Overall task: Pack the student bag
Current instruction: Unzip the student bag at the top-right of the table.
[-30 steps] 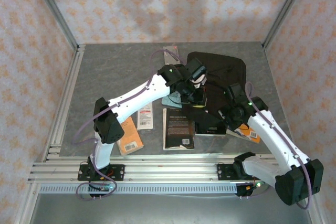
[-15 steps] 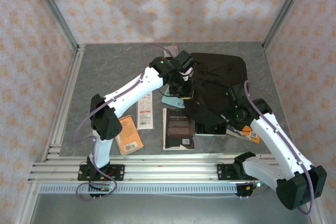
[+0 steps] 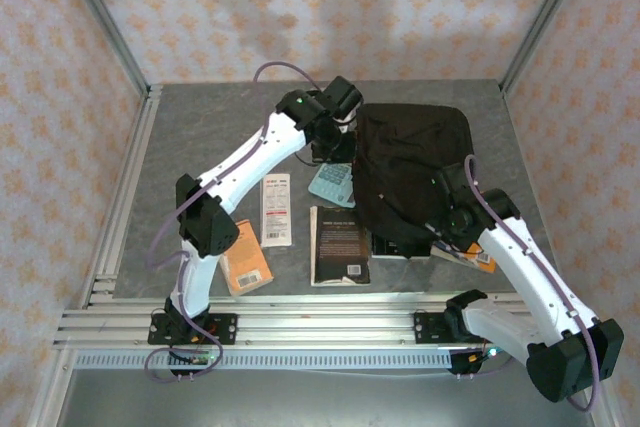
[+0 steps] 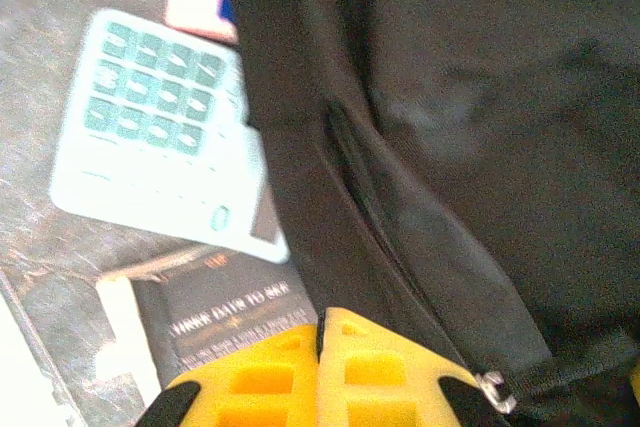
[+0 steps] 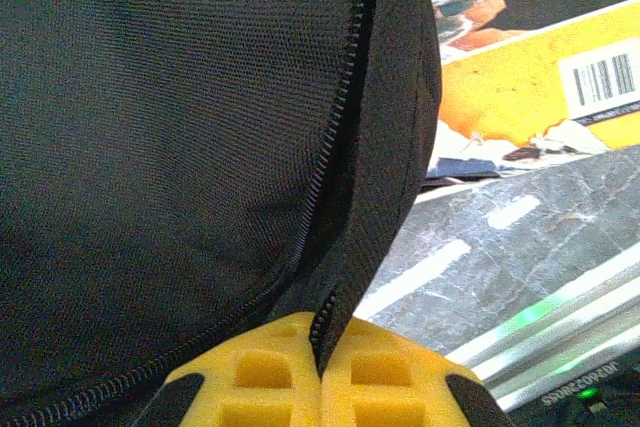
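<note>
From above, the backpack [image 3: 415,162] is seen lying on the right half of the grey table [image 3: 200,137], toward the far side. Its long axis runs from far to near. The far end is broad, the near end narrows toward the right arm, and which end is its top cannot be told. The left tool [image 3: 332,150] is placed just beside the backpack's left edge, above a pale calculator [image 3: 328,185]. The right tool [image 3: 438,227] is set against the backpack's near right corner. A black book [image 3: 338,245] lies near of the calculator, its far right corner tucked under the backpack. A white packet [image 3: 275,209] and an orange booklet [image 3: 247,259] are laid further left.

In the left wrist view, the yellow pads of the left tool [image 4: 322,325] are pressed together. Whether any fabric is caught between them cannot be told. The backpack [image 4: 470,127] fills the right side, and a metal zip pull [image 4: 490,387] is seen just beside the right pad. The calculator [image 4: 155,137] and the black book [image 4: 230,312] are seen on the left.

In the right wrist view, the right tool [image 5: 322,347] is closed on the zipped edge of the backpack [image 5: 180,127]. The zip [image 5: 345,117] runs down into the seam between the pads. An orange book [image 5: 520,97] lies on the table [image 5: 520,257], partly covered by the backpack.
</note>
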You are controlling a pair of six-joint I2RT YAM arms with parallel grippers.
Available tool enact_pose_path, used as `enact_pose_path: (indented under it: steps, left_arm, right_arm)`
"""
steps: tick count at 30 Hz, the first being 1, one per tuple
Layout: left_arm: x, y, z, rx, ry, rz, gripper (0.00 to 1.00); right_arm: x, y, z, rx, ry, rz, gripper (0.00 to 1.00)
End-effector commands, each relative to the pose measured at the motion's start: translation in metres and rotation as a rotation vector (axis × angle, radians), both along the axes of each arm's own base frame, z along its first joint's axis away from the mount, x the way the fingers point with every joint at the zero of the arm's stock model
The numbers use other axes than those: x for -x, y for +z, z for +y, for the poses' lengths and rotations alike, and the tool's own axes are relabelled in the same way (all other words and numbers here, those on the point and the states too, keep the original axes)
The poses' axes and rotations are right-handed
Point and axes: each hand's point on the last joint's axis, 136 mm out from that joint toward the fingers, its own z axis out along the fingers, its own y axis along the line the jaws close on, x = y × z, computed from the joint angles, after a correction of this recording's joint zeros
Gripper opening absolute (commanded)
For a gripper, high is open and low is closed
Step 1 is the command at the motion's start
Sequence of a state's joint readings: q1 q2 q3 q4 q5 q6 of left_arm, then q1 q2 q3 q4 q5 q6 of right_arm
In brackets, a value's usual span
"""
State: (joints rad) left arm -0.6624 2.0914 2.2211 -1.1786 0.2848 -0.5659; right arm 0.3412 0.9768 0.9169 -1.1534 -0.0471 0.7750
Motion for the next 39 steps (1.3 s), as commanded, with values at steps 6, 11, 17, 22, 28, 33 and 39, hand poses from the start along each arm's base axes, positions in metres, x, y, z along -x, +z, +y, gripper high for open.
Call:
enact_pose_path:
  steps: [6, 11, 17, 22, 28, 33, 39]
  left_arm:
    - [-0.027, -0.009, 0.008, -0.059, 0.03, -0.027, 0.0]
    - [-0.004, 0.008, -0.013, -0.022, -0.071, -0.05, 0.0]
    - [0.039, 0.018, -0.055, 0.048, -0.218, -0.037, 0.28]
    - [0.058, 0.007, -0.075, -0.032, -0.35, -0.068, 0.48]
    - [0.057, -0.009, -0.075, -0.169, -0.399, -0.126, 0.68]
    - [0.06, -0.027, -0.08, -0.252, -0.449, -0.148, 0.75]
    - [0.059, -0.038, -0.083, -0.327, -0.494, -0.187, 0.72]
  right_arm:
    - [0.007, 0.012, -0.016, 0.094, 0.049, 0.005, 0.0]
    - [0.0, 0.014, -0.007, 0.067, 0.107, -0.007, 0.0]
    - [-0.009, 0.008, 0.009, -0.005, 0.165, -0.062, 0.0]
    - [-0.014, 0.007, 0.02, -0.067, 0.178, -0.125, 0.0]
    - [-0.013, 0.0, 0.023, -0.088, 0.185, -0.116, 0.0]
    - [-0.013, -0.005, 0.027, -0.113, 0.179, -0.113, 0.0]
    - [-0.012, -0.008, 0.026, -0.108, 0.168, -0.098, 0.0]
